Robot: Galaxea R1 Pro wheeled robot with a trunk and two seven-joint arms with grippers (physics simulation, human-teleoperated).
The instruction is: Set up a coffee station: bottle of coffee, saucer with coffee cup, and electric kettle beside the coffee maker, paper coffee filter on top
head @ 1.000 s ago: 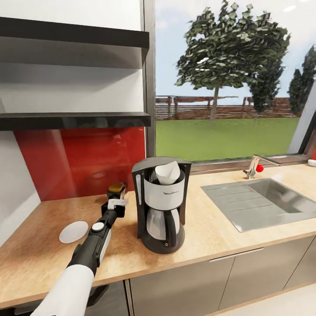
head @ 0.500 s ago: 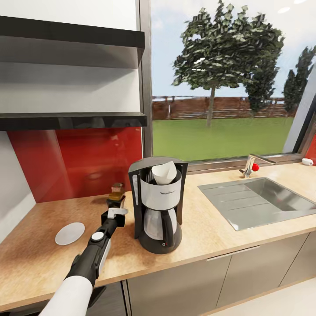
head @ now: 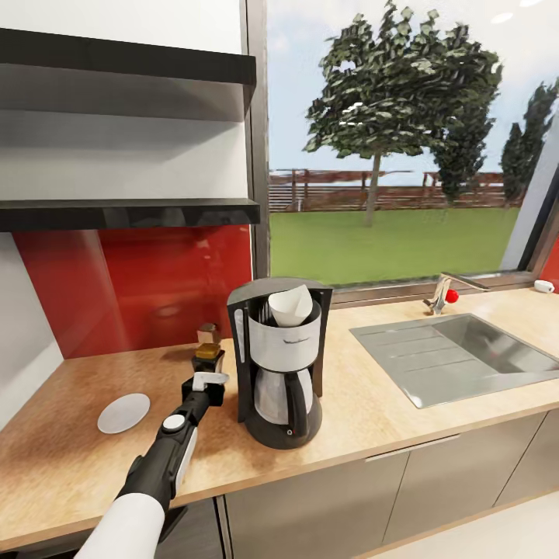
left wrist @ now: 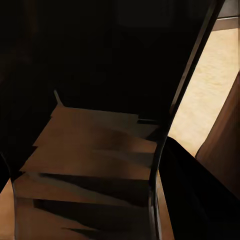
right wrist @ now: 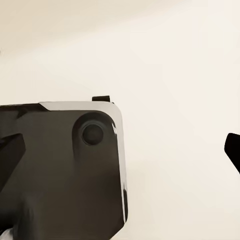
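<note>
Done: coffee maker (head: 281, 361) on countertop (head: 373, 411), paper filter (head: 290, 304) on top, saucer (head: 123, 412) nearby. Bottle of coffee (head: 207, 351) just beside maker, at left gripper (head: 205, 371); grip cannot be told. Cup and kettle remain.

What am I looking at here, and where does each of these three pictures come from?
This is a simulated kitchen seen by a two-armed robot on wheels. The large picture is from a camera on its head, looking down over a wooden counter. On it stand a coffee maker with a white paper filter in its top, a small white saucer, and a sink to the right. The robot's left hand reaches beside the coffee maker to a small brown bottle; whether it grips the bottle is unclear. The other two pictures come from cameras on the wrists. The left one is dark, very close to something brown; the right one shows dark robot parts against a pale background.
</note>
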